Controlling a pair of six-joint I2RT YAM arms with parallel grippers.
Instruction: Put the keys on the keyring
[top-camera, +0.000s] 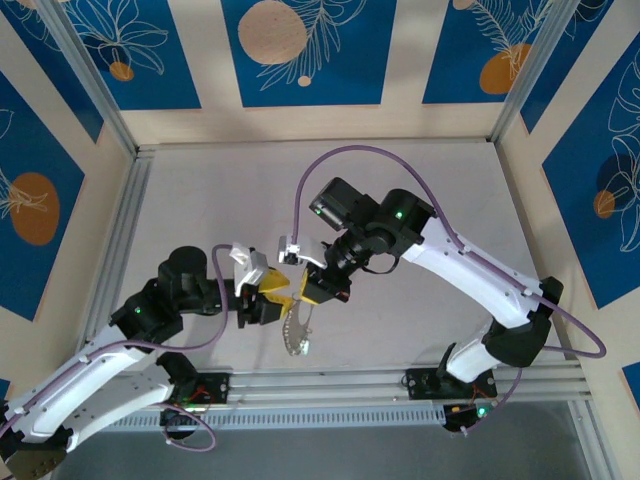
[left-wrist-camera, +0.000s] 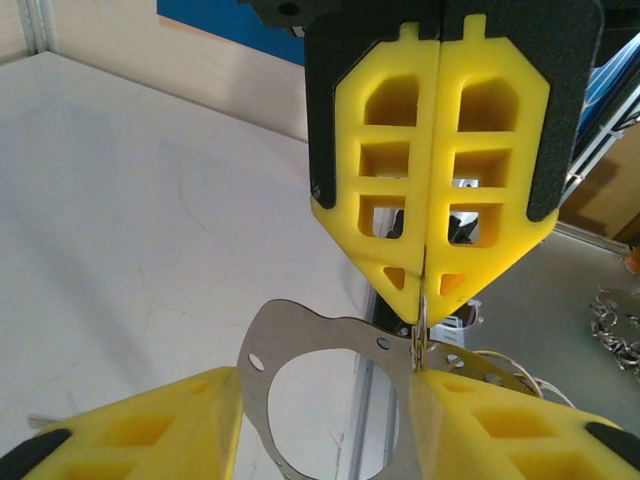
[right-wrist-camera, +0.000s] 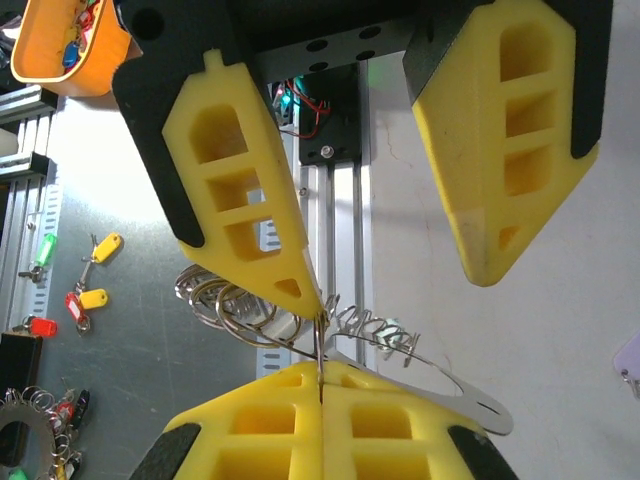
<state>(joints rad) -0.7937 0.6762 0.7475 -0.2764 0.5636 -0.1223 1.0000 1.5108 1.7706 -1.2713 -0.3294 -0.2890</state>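
With the left claw (right-wrist-camera: 400, 290) spread, the thin pale silver keyring (left-wrist-camera: 300, 327) hangs solely from the pressed-together right claw (left-wrist-camera: 422, 305); any slip could drop it onto the pale grey counter (left-wrist-camera: 150, 250)

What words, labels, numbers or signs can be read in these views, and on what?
Nothing legible to quote.
On the coloured key tags: faces too small to read.
On the keyring, the yellow fingers and the blue wall panels: no writing, only drawn leaf patterns on the panels.

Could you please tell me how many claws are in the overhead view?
2: the left claw, open, left of centre; the right claw, shut on a thin metal piece, right beside it.
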